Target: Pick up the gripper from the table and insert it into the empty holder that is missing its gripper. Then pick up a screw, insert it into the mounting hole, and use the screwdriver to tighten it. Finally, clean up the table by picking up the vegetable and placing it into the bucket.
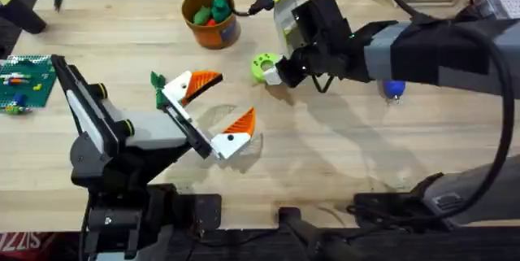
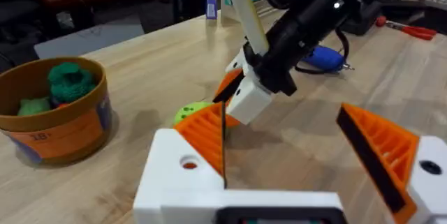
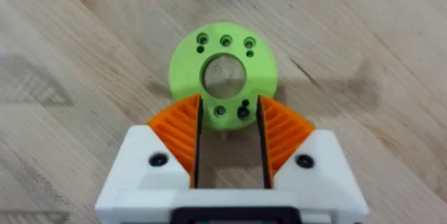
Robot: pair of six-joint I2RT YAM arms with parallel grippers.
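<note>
**A:** What sits nearest the arm bases?

**B:** The left gripper (image 1: 213, 108), white with orange ribbed pads, hovers over the wooden table (image 1: 341, 163) with its fingers spread wide and nothing between them. A slim dark-green vegetable (image 1: 157, 80) lies on the table just beside its farther finger.

**A:** And beyond that?

**B:** The right gripper (image 3: 229, 140) points down at a lime-green ring disc (image 3: 223, 74) near the table's middle. Its orange pads are open at the disc's near edge, not pinching it.

**A:** Where is the bucket?

**B:** The bucket (image 1: 210, 19), a round orange tub, stands farther back, left of the disc and apart from both grippers. Green and orange toy pieces lie inside it. I cannot make out a loose orange fingertip on the table.
</note>
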